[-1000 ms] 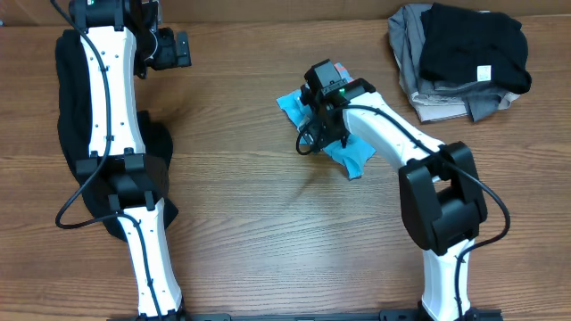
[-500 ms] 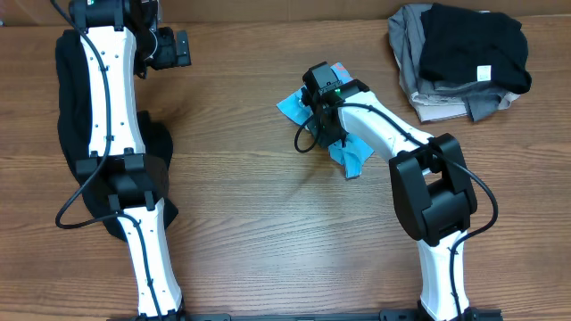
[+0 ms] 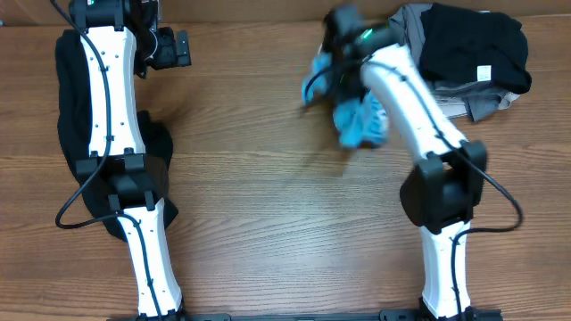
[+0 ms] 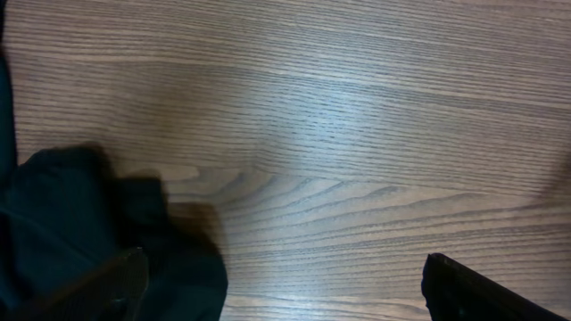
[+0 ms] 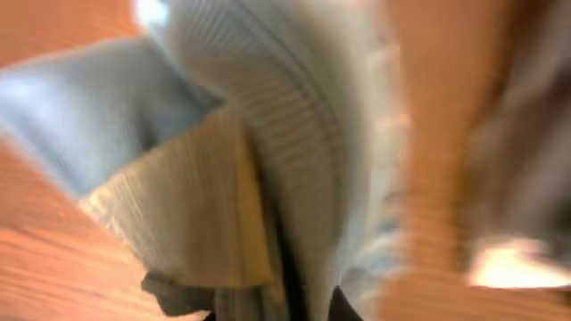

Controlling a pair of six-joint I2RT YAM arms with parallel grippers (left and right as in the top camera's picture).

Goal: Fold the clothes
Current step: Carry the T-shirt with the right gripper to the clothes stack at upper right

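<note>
While the right arm stretches across the upper middle of the wooden table [image 3: 250,187], its pincer, the right gripper [image 3: 337,49], is clenched on a blue garment [image 3: 361,123], though heavy blur hides the jaws themselves in the overhead view. That blue garment, the piece being handled, hangs bunched beside the arm's white forearm, with one flap out to the left and a fuller clump lower down, just left of the stack of folded clothes [image 3: 437,98] in the far right corner. The stack has grey pieces underneath and a black shirt [image 3: 468,40] on top bearing a small white tag [image 3: 484,72]. The right wrist camera is filled by pale blue ribbed fabric pressed very close to the lens, blurred, with orange-brown wood at the edges. Along the left side, the left arm lies over a dark black garment [image 3: 67,134] spread on the table beneath it. The left gripper [image 3: 169,49] sits near the far left corner, released, holding nothing; its wrist camera shows its two dark fingers [image 4: 473,285] set wide apart above bare wood grain, with the black cloth crumpled at lower left.
</note>
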